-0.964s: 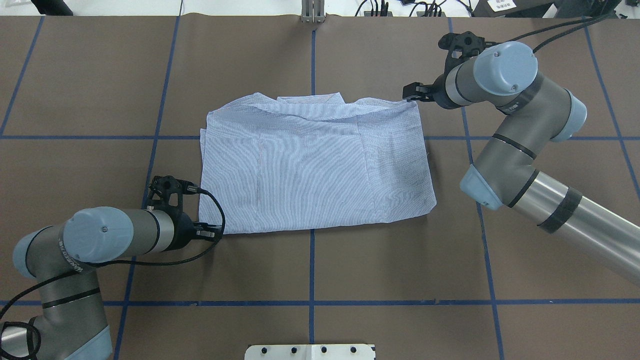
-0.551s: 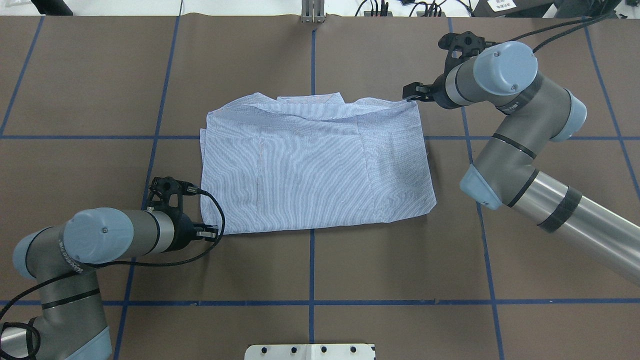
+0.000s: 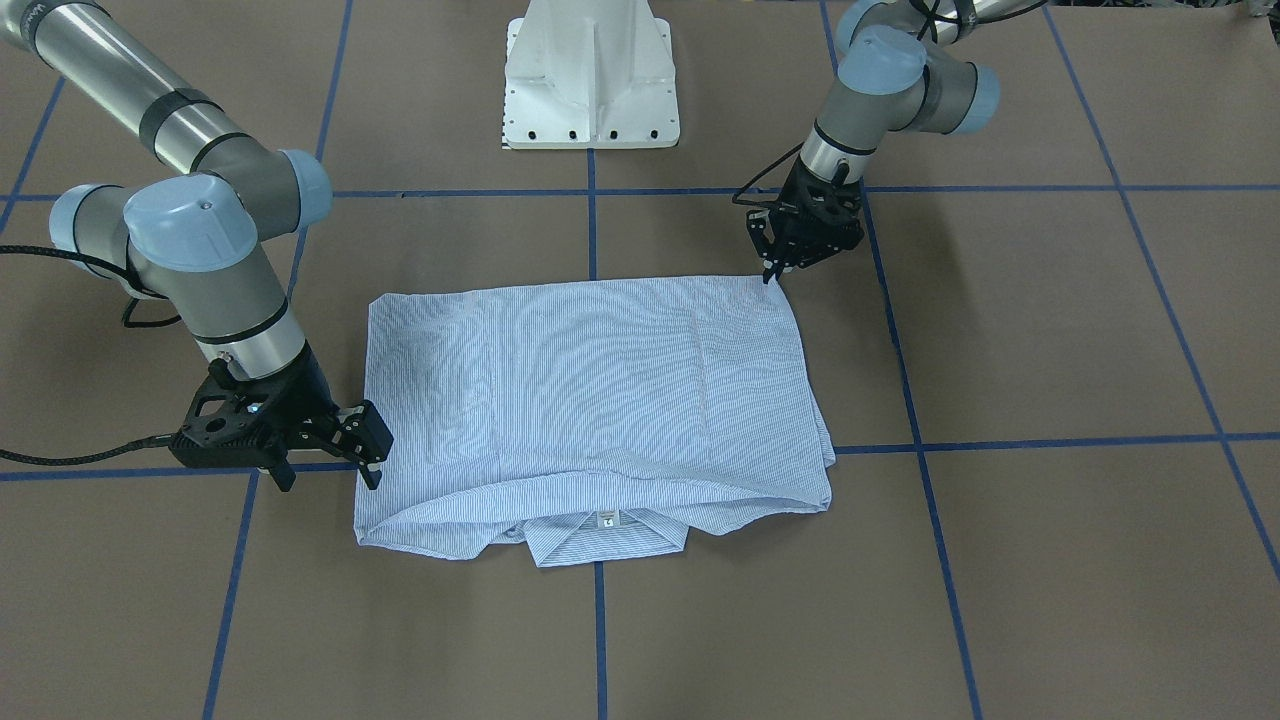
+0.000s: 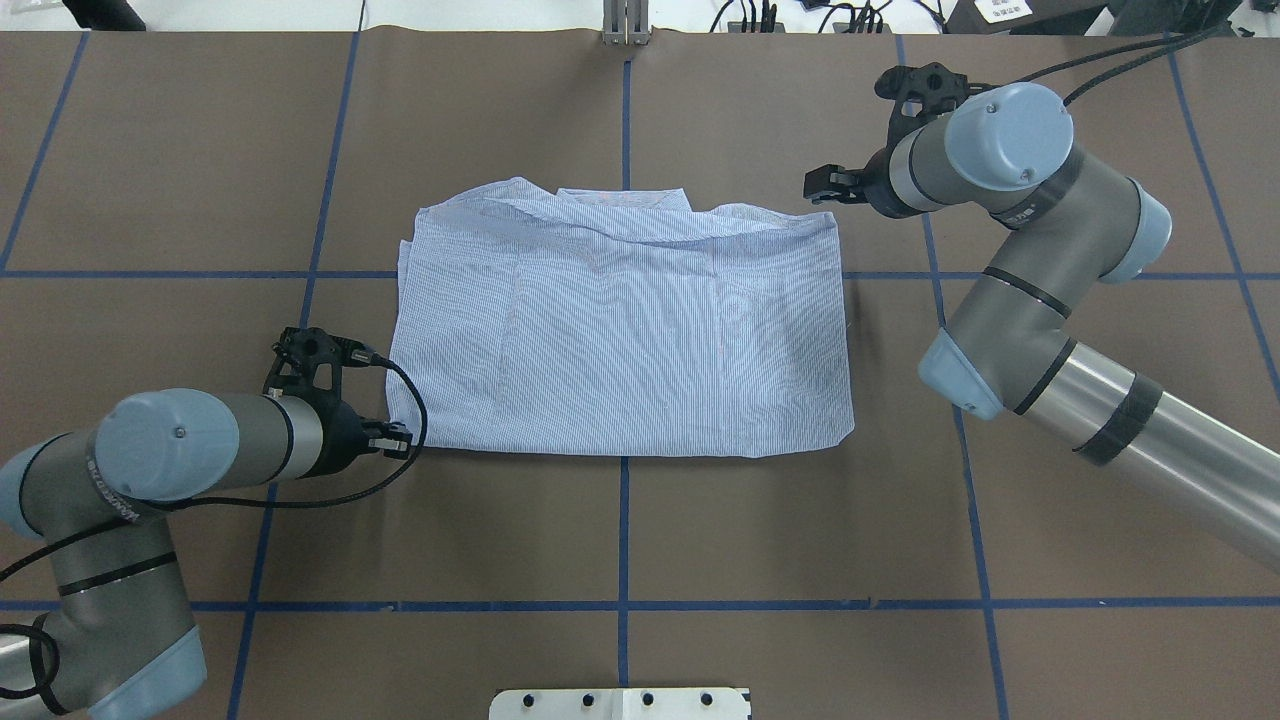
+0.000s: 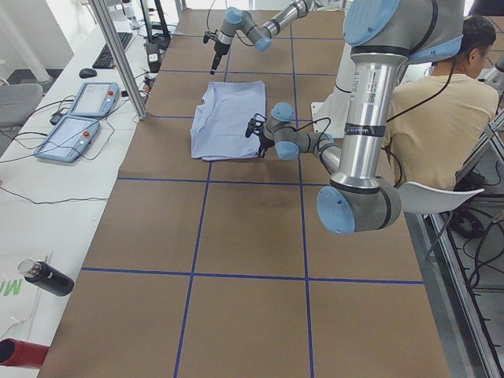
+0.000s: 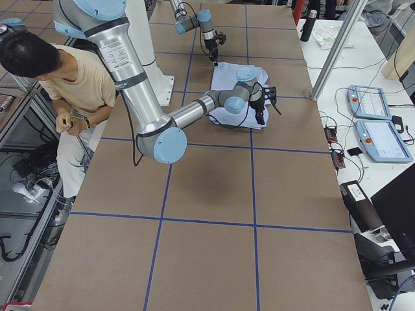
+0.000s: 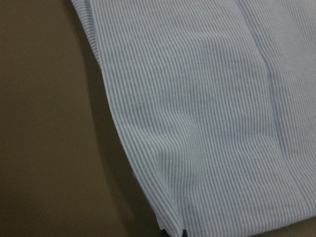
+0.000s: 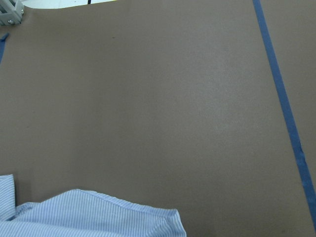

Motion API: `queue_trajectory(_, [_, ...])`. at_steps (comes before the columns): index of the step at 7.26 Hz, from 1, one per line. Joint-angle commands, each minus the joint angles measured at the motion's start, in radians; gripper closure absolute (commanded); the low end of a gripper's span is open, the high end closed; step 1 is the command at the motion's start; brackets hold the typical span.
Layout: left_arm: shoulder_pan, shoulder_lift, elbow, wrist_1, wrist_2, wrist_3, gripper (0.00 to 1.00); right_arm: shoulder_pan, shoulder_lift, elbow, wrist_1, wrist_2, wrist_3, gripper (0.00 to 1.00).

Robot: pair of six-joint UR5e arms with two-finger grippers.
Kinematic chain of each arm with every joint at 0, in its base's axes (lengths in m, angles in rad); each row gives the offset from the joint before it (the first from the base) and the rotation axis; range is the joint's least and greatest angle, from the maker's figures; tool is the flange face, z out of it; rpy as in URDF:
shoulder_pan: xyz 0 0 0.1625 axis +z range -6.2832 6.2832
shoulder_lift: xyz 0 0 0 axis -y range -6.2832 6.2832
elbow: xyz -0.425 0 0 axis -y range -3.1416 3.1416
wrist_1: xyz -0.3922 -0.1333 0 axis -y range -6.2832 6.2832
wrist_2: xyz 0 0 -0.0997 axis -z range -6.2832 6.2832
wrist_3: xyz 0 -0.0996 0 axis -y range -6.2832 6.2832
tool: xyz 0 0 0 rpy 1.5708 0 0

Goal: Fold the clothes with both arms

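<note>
Overhead exterior view has the shirt [image 4: 630, 340] lying flat near the middle of the table [image 4: 800, 560]. It is already doubled into a broad rectangle, with the collar [image 4: 620, 205] poking out from under the far edge. The left gripper [image 4: 398, 441] sits low at the near left corner. The left wrist camera shows the striped hem running right into a dark fingertip, so I judge it clenched on that corner of the cloth. The right gripper [image 4: 812, 187] hangs just beyond the far right corner with its fingers spread and nothing between them. Its own camera sees that corner lying loose on the table below. From the front-facing camera the neck label [image 3: 604, 519] shows face up on the collar, and the layers look fairly square, with a slight sag along the collar edge. The task seems to sit between folds: one corner is held and the other is free. The next move probably calls for the left gripper to drag its corner round and turn the shirt, while the right one stays open and clear. Both arms could later lift together and carry one side across without the stack sliding apart.
</note>
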Motion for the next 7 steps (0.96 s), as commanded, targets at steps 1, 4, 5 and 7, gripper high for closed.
queue_trajectory(1, [-0.209,-0.034,0.131,0.01,-0.001,0.233,1.0,-0.002,0.006,-0.001,-0.002,0.0,0.0,0.01])
queue_trajectory(4, [-0.386,-0.473,0.673,-0.019,0.0,0.353,1.0,-0.005,0.009,0.018,-0.002,-0.002,0.005,0.01])
queue_trajectory(5, [-0.388,-0.586,0.799,-0.047,0.002,0.347,1.0,-0.014,0.0,0.047,-0.005,-0.002,0.017,0.01])
queue_trajectory(7, [-0.388,-0.765,0.978,-0.078,-0.001,0.295,1.0,-0.043,-0.007,0.09,-0.006,-0.005,0.044,0.01])
